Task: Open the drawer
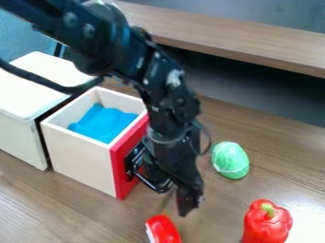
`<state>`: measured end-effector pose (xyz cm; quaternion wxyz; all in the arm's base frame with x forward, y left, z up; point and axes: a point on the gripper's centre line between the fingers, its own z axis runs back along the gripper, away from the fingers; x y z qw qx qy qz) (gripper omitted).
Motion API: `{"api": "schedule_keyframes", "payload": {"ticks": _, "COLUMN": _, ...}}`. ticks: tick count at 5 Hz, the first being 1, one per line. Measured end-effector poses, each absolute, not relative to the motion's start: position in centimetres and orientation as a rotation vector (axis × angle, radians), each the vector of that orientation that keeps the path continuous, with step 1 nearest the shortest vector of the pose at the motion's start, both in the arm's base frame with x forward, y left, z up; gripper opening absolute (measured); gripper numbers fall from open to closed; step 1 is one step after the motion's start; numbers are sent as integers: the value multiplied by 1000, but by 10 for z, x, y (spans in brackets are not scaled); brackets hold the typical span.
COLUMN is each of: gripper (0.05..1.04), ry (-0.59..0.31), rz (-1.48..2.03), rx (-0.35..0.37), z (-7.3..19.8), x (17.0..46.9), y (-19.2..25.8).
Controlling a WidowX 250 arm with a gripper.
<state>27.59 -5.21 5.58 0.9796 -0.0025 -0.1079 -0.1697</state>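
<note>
Wood-grain table (76, 213), wooden ledge (247, 45) behind, red-fronted drawer (120, 173) stood open; gripper (176, 194) hung beside it, opening and hold impossible to tell

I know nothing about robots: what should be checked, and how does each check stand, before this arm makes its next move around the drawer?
1. Drawer pulled out from the white cabinet: ok.
2. Drawer at its full travel: cannot tell.
3. Blue contents inside the drawer walls: ok.
4. Gripper free of the black handle: cannot tell; they overlap in this view.
5. Green item apart from the drawer's red front: ok.
6. Red pepper apart from the gripper: ok.
</note>
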Motion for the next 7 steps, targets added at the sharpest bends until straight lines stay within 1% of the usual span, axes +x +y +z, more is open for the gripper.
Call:
{"api": "schedule_keyframes", "payload": {"ticks": 2, "gripper": 1001, "ry": -246, "rz": -207, "rx": 53, "z": 81, "x": 275, "y": -7}}
{"api": "schedule_keyframes", "payload": {"ticks": 4, "gripper": 1000, "ry": -314, "rz": -231, "rx": 22, "z": 109, "x": 279, "y": -16}}
{"api": "schedule_keyframes", "payload": {"ticks": 5, "gripper": 1000, "ry": -324, "rz": -251, "rx": -16, "z": 111, "x": 280, "y": -23}}
{"api": "schedule_keyframes", "payload": {"ticks": 6, "gripper": 1000, "ry": -333, "rz": -287, "rx": -25, "z": 119, "x": 283, "y": -35}}
{"api": "schedule_keyframes", "payload": {"ticks": 7, "gripper": 1000, "ry": -373, "rz": -312, "rx": -29, "z": 141, "x": 278, "y": -43}}
